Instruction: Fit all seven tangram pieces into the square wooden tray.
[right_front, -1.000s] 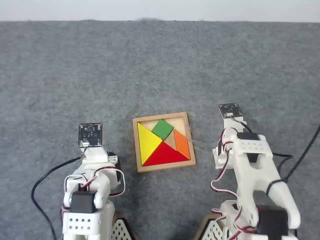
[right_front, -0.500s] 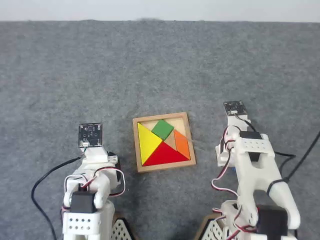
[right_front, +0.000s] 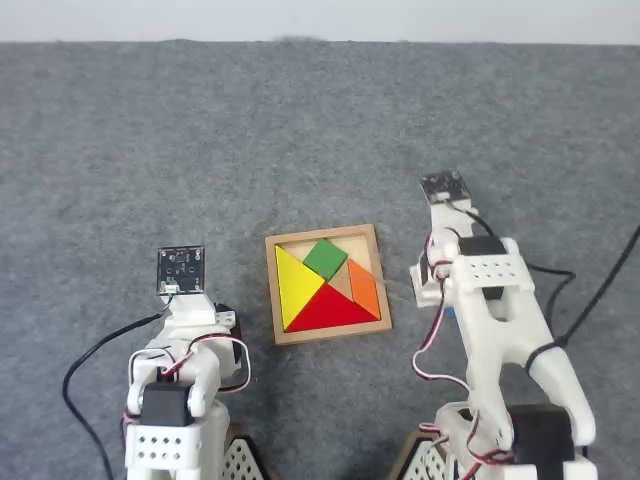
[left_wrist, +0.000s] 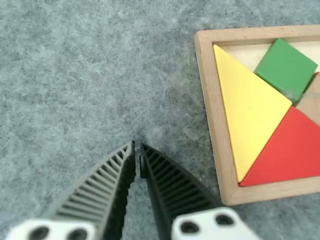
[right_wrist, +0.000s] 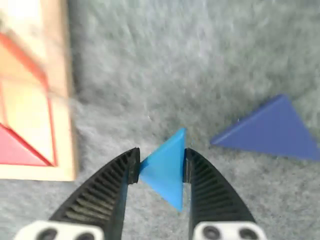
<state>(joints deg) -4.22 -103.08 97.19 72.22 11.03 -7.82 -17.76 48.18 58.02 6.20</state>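
High view: the square wooden tray (right_front: 322, 232) lies on the grey desk (right_front: 150, 130) between the two arms, holding a yellow triangle (right_front: 294, 285), red triangle (right_front: 333, 309), green square (right_front: 325, 258) and orange piece (right_front: 364, 288).

Left wrist view: the left pincer (left_wrist: 137, 149) — fingers together, gripping nothing — sits over the desk near the tray's rim.

Right wrist view: the right pincer (right_wrist: 161, 160) clamps a light blue triangle (right_wrist: 166, 172); a dark blue triangle (right_wrist: 270, 131) lies just beside it.

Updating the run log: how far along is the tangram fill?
Done: yellow triangle, red triangle, green square and orange piece sit in the tray. In hand: the right gripper is shut on the light blue triangle, outside the tray. To do: that one, plus the dark blue triangle lying on the mat; bare wood shows beside the green square. The left gripper is shut and empty beside the tray.
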